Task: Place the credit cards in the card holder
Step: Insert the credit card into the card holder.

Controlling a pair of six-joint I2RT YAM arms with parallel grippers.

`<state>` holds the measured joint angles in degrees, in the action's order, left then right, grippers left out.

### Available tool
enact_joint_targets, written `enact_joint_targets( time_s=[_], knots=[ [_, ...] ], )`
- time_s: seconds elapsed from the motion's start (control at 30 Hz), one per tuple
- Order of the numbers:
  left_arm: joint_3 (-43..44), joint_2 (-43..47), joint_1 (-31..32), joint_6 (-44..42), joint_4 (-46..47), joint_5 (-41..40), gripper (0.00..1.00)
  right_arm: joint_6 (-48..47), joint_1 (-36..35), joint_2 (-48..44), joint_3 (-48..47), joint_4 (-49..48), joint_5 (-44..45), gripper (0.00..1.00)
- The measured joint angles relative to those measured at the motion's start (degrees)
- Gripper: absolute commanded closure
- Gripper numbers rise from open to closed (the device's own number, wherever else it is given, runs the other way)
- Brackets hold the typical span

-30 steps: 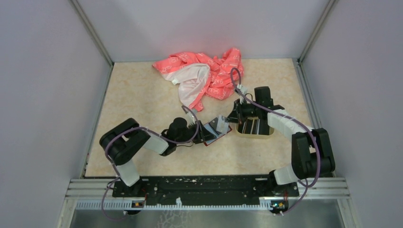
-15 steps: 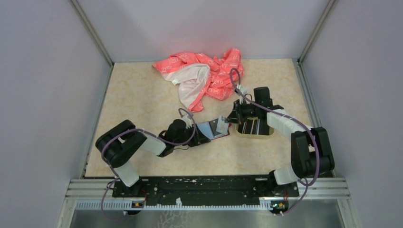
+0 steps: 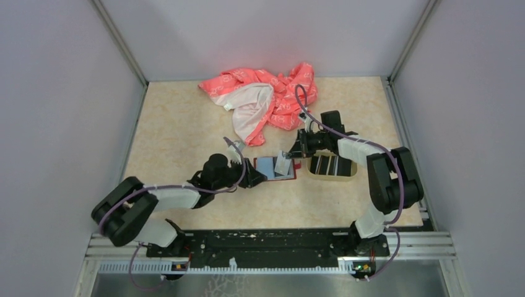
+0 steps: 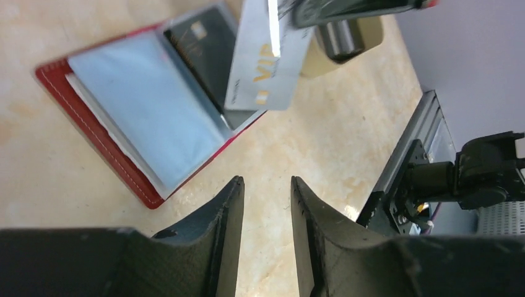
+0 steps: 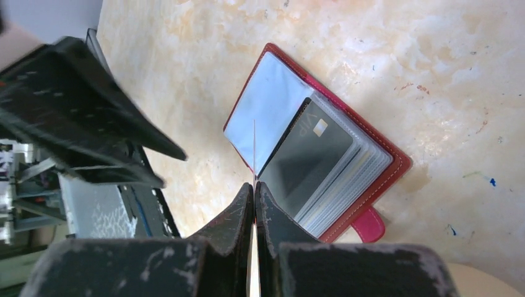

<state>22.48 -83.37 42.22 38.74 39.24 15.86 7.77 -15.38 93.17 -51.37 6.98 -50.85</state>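
- The beige marbled worktop [image 3: 186, 130] carries everything.
- A crumpled pink-and-white patterned cloth [image 3: 272, 99] lies against the far edge, near its middle.
- The left gripper [image 4: 266, 185] sits low just beside the holder's left side, its jaws partly apart with nothing between them.
- The right gripper [image 5: 254, 185] is closed tight on a thin pale grey card marked "VIP" [image 4: 266, 68], which it holds tilted over the open holder.
- An oval beige tray [image 3: 334, 178] stands right of centre, midway between the near and far edges, with black striped cards [image 3: 328, 164] in it.
- The dark red folding card holder [image 4: 124, 111] lies open and flat about the centre of the worktop, just left of the tray, grey-blue pockets up.
- A black card [image 5: 309, 158] sits in one of its pockets.
- Whether the held card touches the holder cannot be told.
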Motion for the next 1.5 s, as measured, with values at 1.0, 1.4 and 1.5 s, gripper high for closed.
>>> enact_joint_targets(
  time_s=[1.0,1.4,1.5],
  knots=[
    [3.21,0.11,-3.10,-5.77,-8.46,-7.28,0.62,14.34,-5.53,5.92,-6.43,4.87,22.73,1.00],
    [7.52,-6.97,-3.10,-6.47,-5.84,-1.86,0.70,13.31,-7.89,3.91,-7.93,7.67,27.69,1.00],
    [8.28,-9.53,-3.08,-6.47,-5.62,-1.20,0.73,13.27,-8.07,3.04,-7.93,7.78,28.52,1.00]
  ],
)
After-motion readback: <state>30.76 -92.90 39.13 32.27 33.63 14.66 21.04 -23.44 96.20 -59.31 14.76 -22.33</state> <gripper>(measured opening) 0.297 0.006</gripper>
